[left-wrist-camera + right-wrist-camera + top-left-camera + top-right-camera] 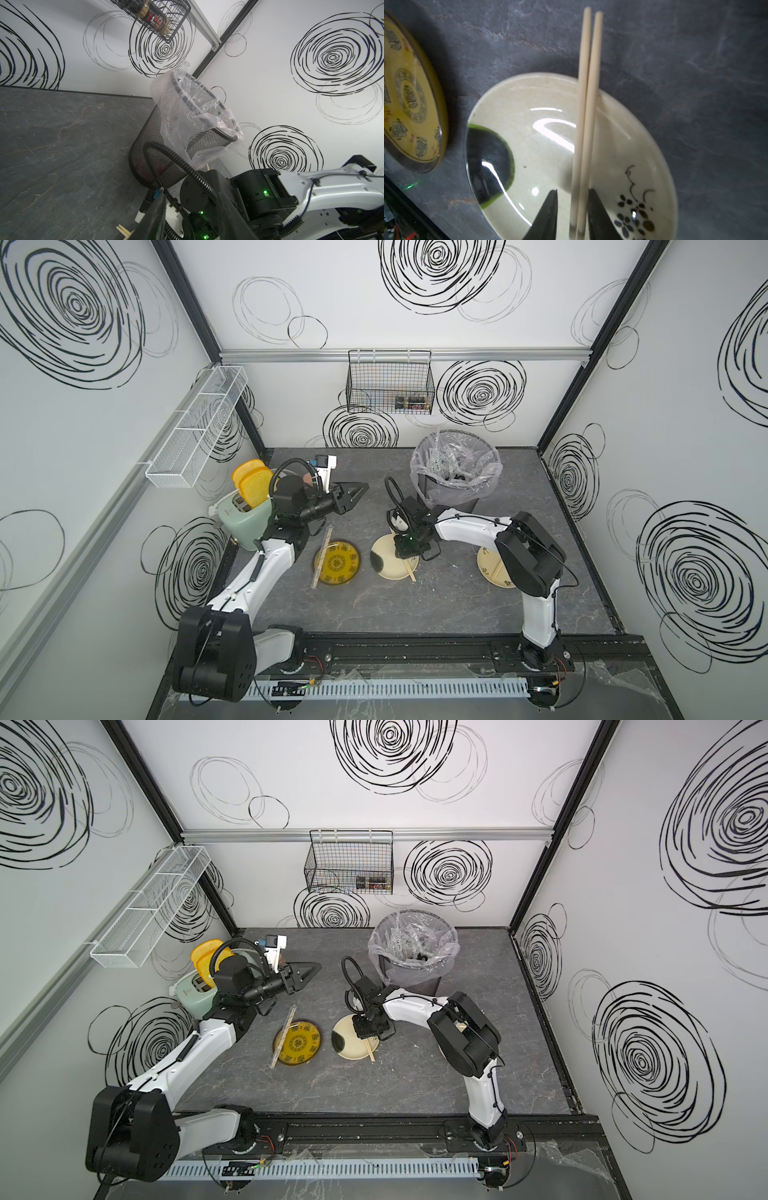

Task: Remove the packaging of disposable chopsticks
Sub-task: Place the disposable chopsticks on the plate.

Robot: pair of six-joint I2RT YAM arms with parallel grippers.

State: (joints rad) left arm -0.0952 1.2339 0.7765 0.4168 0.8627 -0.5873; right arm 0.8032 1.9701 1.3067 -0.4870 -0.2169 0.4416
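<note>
A bare pair of disposable chopsticks (586,99) lies across the cream plate (512,87), one end past its rim. My right gripper (573,191) is open just above that plate. The pair stands between its jaws, with a clear gap on one side. In both top views a second pair (322,556) lies over the yellow plate (347,570), inside its clear packaging. My left gripper (360,495) hangs open and empty above the table's back left, away from both plates. Several crumpled clear sleeves (453,466) sit in the lined mesh bin (446,493).
A third cream plate (492,572) lies half under my right arm. A green toaster (245,522) with yellow toast stands at the far left. A black wire basket (390,381) and a white mesh shelf (195,427) hang on the walls.
</note>
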